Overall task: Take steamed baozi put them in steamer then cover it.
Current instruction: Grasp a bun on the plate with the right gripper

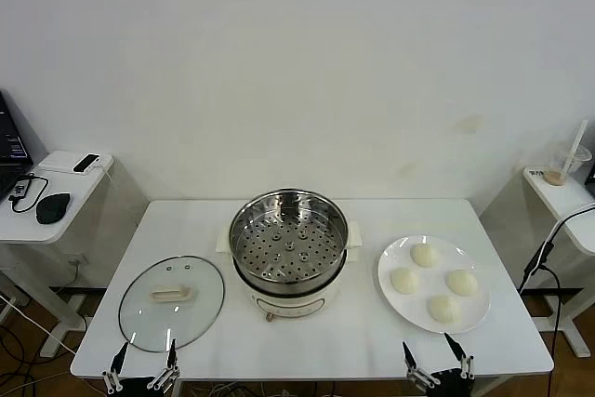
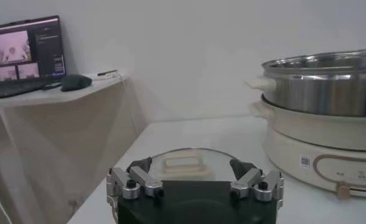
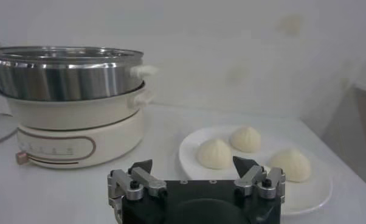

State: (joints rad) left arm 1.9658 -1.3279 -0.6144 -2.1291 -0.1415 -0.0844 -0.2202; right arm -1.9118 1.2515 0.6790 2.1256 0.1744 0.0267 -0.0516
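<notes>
Four small, smooth, cream-white steamed baozi (image 1: 435,282) lie on a flat white round plate (image 1: 395,302) on the right part of the white table (image 1: 353,341), none of them touching its neighbour (the right wrist view (image 3: 214,153) shows only three of them, each with a small peak on top). Just beside the plate, at the middle of the table, stands the steamer (image 1: 288,248), a round shiny stainless-steel pot on a cream-white electric base with a small knob at its front. It is uncovered, and its perforated tray is bare. On the far side of the steamer, on the left part of the table, a round glass lid with a cream handle (image 1: 172,301) lies flat, apart from the base.

The right gripper (image 1: 435,362) hangs at the near table edge in front of the plate, its jaws spread wide with nothing between them. The left gripper (image 1: 142,366) hangs at the near edge in front of the lid, its jaws likewise wide apart and empty (image 2: 195,176).

Beyond the table, a small white side desk (image 1: 51,194) on the left carries a dark computer mouse (image 1: 53,207) and a laptop (image 2: 26,56) with a lit screen. Another white side surface on the right holds a clear plastic cup with a straw (image 1: 563,166).
</notes>
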